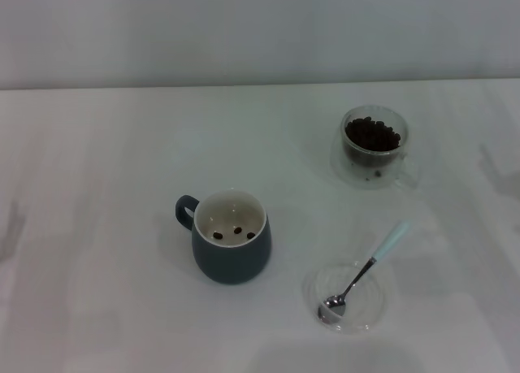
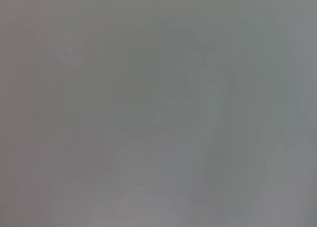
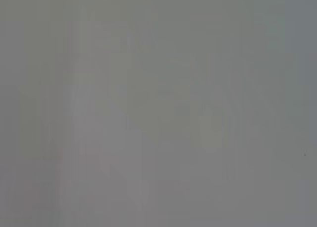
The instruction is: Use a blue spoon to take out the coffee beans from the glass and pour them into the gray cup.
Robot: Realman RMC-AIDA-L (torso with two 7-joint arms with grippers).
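Coffee beans (image 1: 372, 135): dark, oval, glossy, heaped in one clear double-walled glass (image 1: 373, 148) at far right of one white table (image 1: 97, 145). Largest to smallest: smooth matte tabletop, plain and pale; one rounded gray cup (image 1: 231, 248), dark blue-gray outside, white inside, loop handle turned left, standing near centre and well apart from the glass, three loose beans on its bottom; one shallow round clear dish (image 1: 345, 298) just right of the cup, nearer the front edge; one blue spoon (image 1: 364, 272), shiny metal bowl resting in the dish, pale handle angled up over the rim toward the glass. Neither gripper visible in any view, both wrist views blank grey; finger state impossible to tell.
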